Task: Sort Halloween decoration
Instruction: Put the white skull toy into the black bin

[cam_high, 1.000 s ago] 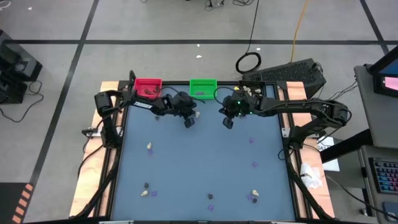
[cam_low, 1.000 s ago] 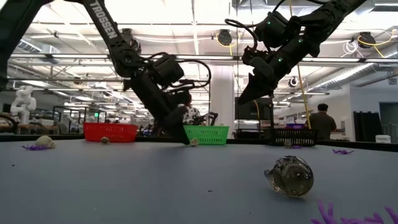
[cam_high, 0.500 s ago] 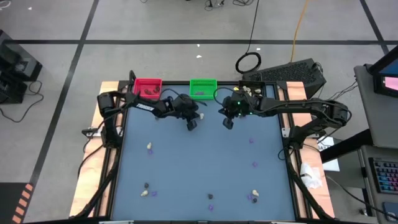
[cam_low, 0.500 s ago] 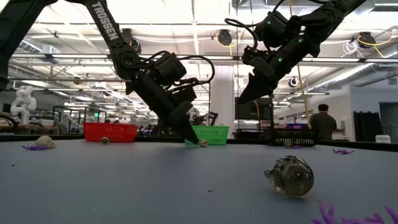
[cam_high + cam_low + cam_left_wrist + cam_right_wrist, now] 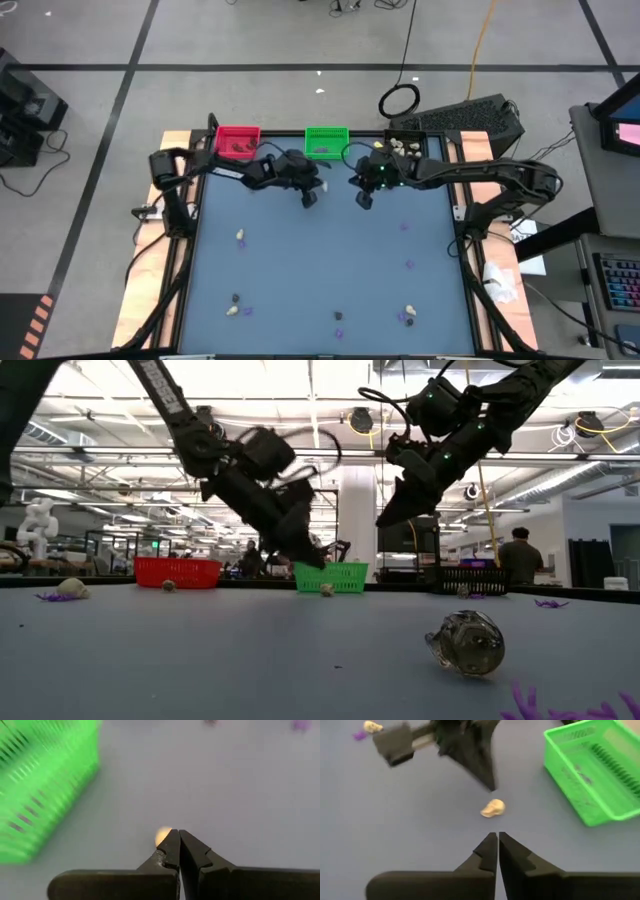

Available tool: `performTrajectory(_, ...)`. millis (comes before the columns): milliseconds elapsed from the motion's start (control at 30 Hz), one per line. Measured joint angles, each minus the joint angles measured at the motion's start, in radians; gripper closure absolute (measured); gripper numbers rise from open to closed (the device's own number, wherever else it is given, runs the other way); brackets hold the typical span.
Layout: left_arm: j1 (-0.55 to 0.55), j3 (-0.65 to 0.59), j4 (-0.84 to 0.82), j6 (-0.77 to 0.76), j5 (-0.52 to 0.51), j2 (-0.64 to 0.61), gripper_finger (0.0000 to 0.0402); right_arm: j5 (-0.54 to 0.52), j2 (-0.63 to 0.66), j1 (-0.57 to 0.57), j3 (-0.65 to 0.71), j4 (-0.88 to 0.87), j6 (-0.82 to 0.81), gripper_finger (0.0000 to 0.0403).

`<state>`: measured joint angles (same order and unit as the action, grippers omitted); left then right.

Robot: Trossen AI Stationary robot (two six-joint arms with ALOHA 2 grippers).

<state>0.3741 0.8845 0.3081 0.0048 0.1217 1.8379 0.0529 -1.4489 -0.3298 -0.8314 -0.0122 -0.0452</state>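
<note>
Skull (image 5: 493,808), cream-white and tiny, lies loose on the table (image 5: 320,270) just beside the green bin (image 5: 326,141); you've grasped nothing. Your left gripper (image 5: 178,836) hangs above it, fingers clenched empty; your right gripper (image 5: 498,838) hovers near, fingers pressed together too. Next, spread one pair, straddle it, squeeze.

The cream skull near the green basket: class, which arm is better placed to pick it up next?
Probably the left. The left gripper, shut, hangs right beside the cream skull; the right gripper, also shut, is farther off.
</note>
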Motion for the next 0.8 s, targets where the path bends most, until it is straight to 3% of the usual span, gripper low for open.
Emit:
performTrajectory(133, 0.014, -0.083, 0.046, -0.039, -0.021, -0.082, 0.0401, -0.007, -0.067, 0.045, -0.001, 0.1, -0.054, 0.0355)
performTrajectory(333, 0.042, -0.242, 0.236, -0.129, -0.028, -0.157, 0.0401, -0.141, -0.197, 0.109, -0.002, 0.287, -0.084, 0.0259)
performTrajectory(500, 0.054, -0.299, 0.319, -0.131, -0.031, -0.171, 0.0401, -0.203, -0.307, 0.121, -0.002, 0.448, -0.124, 0.0193)
performTrajectory(800, 0.061, -0.319, 0.319, -0.122, -0.046, -0.171, 0.0401, -0.217, -0.469, 0.091, -0.052, 0.531, -0.127, 0.0163)
